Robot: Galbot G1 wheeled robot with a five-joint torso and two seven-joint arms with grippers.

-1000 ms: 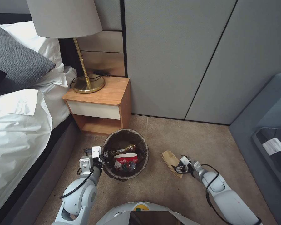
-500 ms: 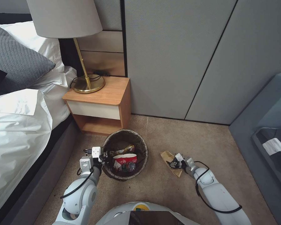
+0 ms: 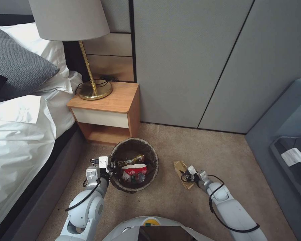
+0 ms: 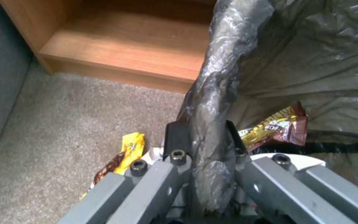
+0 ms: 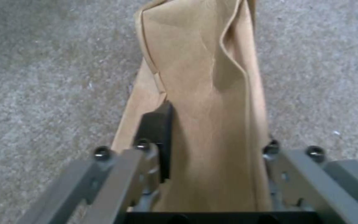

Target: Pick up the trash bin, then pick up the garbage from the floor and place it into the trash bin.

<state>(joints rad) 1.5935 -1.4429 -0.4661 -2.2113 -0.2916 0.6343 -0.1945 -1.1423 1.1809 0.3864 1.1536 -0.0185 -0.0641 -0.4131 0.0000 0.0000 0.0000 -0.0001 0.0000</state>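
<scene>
Left gripper (image 3: 112, 165) pinches the bag-lined rim of the round dark trash bin (image 3: 134, 164), steadying it. Right gripper (image 3: 187, 176) straddles the tan paper bag (image 3: 181, 167) on the carpet, jaws around it; firm clamping I cannot tell

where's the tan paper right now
In the head view the tan paper lies on the carpet right of the trash bin, its near end between the right gripper fingers.
</scene>
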